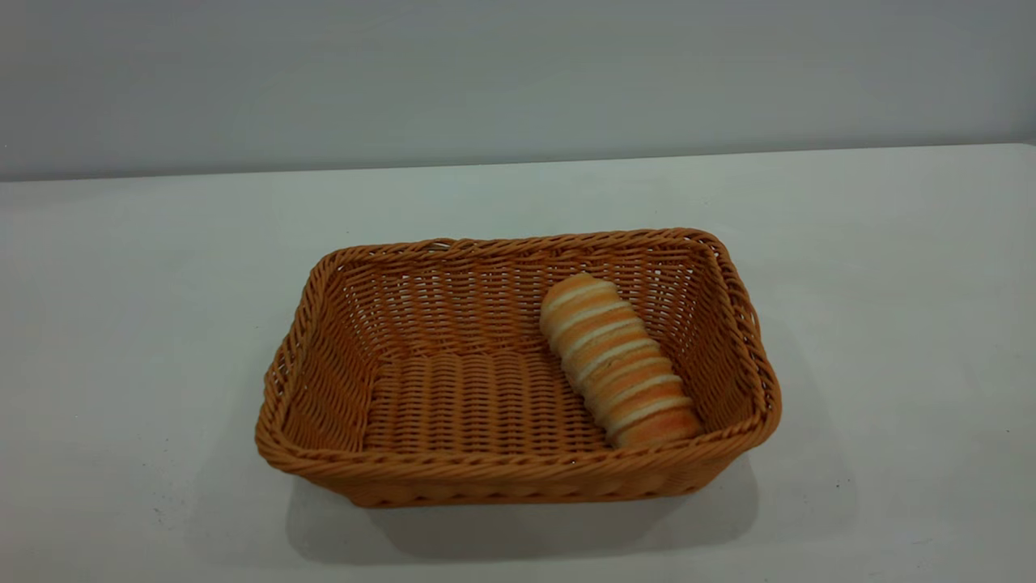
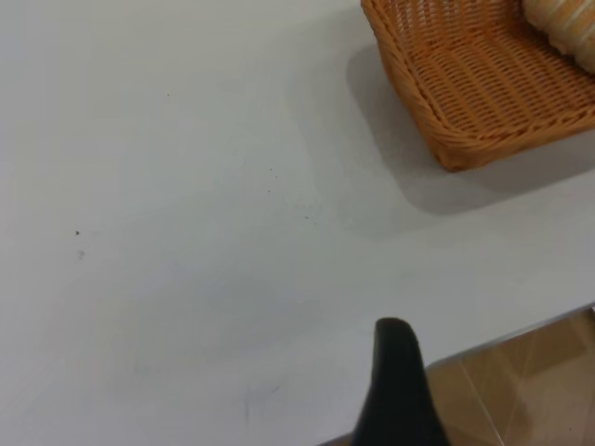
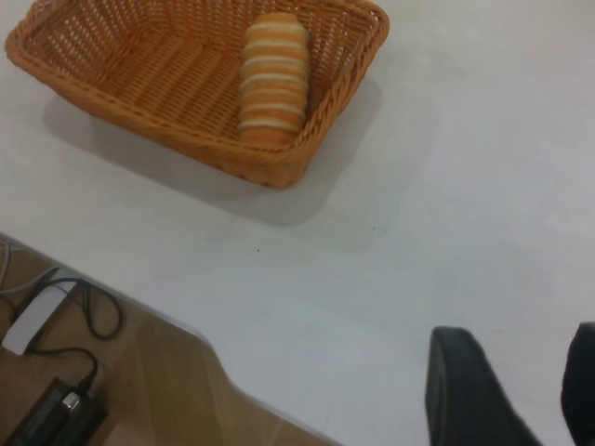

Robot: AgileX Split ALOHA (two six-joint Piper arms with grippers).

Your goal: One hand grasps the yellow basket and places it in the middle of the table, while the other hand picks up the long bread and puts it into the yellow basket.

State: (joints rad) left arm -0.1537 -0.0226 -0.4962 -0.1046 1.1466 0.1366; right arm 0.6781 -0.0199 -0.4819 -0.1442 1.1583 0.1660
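White counter (image 1: 890,324) runs back to a plain grey wall (image 1: 518,73), and neither arm shows in the exterior view. One basket (image 1: 518,368) sits mid-counter with one long bread (image 1: 617,362) inside, lying along its right side, far end propped against the back wall. Only a single black finger (image 2: 398,390) of the left tool shows in the left wrist view, so I cannot tell how it stands. Right tool (image 3: 539,390) hangs near the counter edge, well apart from the basket, its two fingers spread and holding nothing. Bare counter lies all around the basket. Beyond the near edge, cables (image 3: 56,344) lie on a wooden floor.
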